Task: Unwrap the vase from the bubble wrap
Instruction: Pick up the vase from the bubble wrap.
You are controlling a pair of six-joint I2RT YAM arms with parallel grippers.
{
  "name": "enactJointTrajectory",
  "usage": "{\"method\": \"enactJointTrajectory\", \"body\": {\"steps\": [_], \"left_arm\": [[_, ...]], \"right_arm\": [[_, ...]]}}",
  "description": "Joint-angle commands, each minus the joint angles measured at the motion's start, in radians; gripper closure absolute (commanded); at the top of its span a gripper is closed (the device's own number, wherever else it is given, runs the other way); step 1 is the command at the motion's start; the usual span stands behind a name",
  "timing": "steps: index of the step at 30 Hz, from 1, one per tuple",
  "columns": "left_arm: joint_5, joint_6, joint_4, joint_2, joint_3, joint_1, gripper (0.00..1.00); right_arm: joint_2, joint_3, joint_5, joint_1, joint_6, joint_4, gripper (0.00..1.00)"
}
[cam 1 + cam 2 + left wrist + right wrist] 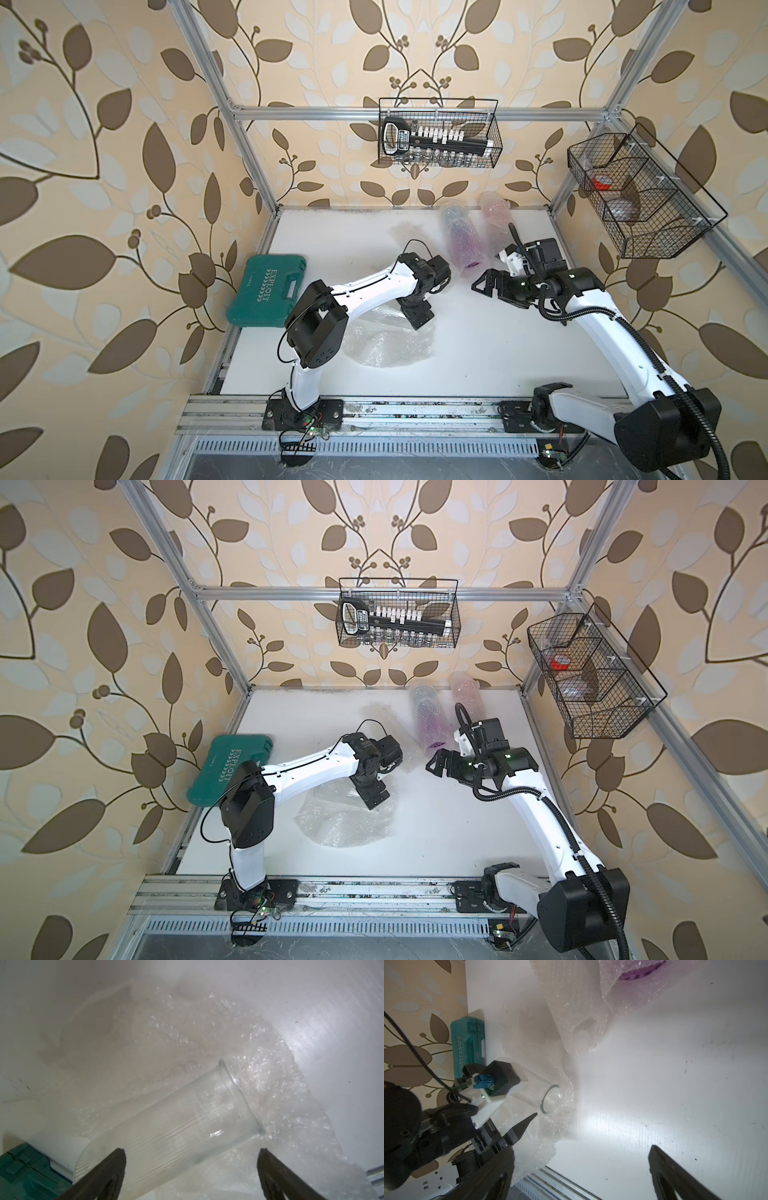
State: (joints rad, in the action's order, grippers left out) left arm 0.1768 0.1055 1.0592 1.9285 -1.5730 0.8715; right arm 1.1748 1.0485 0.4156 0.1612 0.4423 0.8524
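Note:
A clear ribbed glass vase point(176, 1122) lies on its side, bare, on a spread sheet of bubble wrap point(270, 1084) at the table's middle front. My left gripper point(192, 1151) hovers just over the vase, nearer its mouth end, open, its fingers on either side of the glass without holding it. The right wrist view shows the vase's open mouth point(550, 1099) and one left finger point(525, 1124). In both top views the left gripper point(422, 322) points down at the bubble wrap point(390, 349). My right gripper point(482, 284) hangs open and empty to the right.
Two more wrapped vases lie at the back: a purple one point(461, 241) and a pink one point(494, 220). A loose sheet of wrap point(405, 232) lies left of them. A green tool case point(266, 291) sits at the left edge. Wire baskets point(440, 133) point(640, 195) hang on the frame.

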Motion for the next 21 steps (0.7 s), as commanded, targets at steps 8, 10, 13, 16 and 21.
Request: {"method": "enactJointTrajectory", "body": {"steps": [8, 10, 13, 16, 21], "left_arm": [[0.019, 0.077, -0.117, 0.025, 0.113, 0.004, 0.01], [0.074, 0.068, -0.135, 0.057, 0.108, 0.005, 0.01], [0.128, 0.060, -0.176, 0.095, 0.085, 0.004, 0.01], [0.140, 0.059, -0.178, 0.138, 0.043, 0.004, 0.01], [0.207, 0.056, -0.150, 0.211, -0.027, 0.004, 0.04]], "right_arm": [[-0.023, 0.038, -0.014, -0.001, 0.076, 0.067, 0.01], [-0.036, 0.037, -0.014, -0.002, 0.079, 0.081, 0.01], [-0.051, 0.038, -0.019, -0.001, 0.077, 0.100, 0.01], [-0.063, 0.044, -0.027, -0.001, 0.074, 0.119, 0.01], [-0.072, 0.065, -0.053, -0.002, 0.052, 0.140, 0.01]]}}
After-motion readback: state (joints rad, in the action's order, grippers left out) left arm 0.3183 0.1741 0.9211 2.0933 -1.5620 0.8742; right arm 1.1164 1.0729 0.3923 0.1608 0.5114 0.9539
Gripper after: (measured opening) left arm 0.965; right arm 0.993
